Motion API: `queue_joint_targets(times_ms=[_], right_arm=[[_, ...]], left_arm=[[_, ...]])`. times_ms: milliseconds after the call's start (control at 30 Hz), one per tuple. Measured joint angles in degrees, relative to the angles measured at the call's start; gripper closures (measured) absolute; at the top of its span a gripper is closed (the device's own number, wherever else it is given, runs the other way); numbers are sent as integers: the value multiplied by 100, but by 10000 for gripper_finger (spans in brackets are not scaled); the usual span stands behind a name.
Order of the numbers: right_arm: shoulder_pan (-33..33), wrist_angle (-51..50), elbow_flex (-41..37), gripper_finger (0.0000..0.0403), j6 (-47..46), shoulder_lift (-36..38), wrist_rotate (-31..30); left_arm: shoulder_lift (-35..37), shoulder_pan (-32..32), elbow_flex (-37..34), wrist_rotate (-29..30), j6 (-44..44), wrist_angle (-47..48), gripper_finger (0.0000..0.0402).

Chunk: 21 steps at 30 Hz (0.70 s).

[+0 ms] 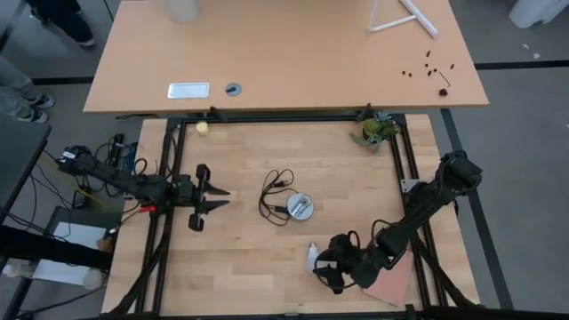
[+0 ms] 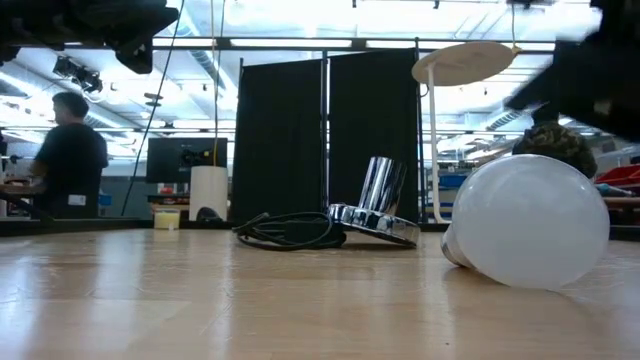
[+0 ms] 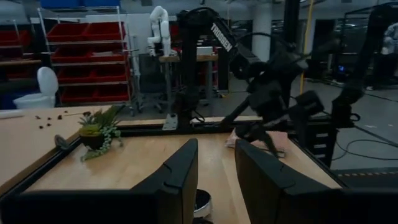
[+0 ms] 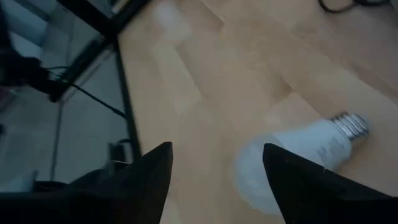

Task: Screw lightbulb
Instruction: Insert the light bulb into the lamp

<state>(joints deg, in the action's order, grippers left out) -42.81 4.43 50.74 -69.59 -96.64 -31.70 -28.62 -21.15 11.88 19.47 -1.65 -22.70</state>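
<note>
Your right hand (image 4: 217, 171) hangs open beside the lightbulb (image 4: 298, 158) lying on the desk (image 1: 249, 258); your left hand (image 1: 218, 197) seems parted, empty.

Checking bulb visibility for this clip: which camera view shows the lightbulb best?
The low view: the lightbulb lies on its side, large and unobstructed. The right wrist view shows it with its screw base, partly behind a finger. The high view shows a small white shape. The left wrist view doesn't show it.
</note>
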Motion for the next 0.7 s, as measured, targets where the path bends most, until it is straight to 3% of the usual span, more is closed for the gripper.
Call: queue_joint_targets(times_ms=[233, 533, 700], right_arm=[[2, -366, 228, 142, -188, -387, -28], [55, -3196, 2084, 142, 189, -1014, -347], [91, -3439, 2743, 142, 837, -1327, -538]], left_arm=[[-2, -2, 0, 4, 44, 324, 290], [-24, -2, 0, 13, 46, 469, 290], [-24, 1, 0, 10, 81, 522, 290]])
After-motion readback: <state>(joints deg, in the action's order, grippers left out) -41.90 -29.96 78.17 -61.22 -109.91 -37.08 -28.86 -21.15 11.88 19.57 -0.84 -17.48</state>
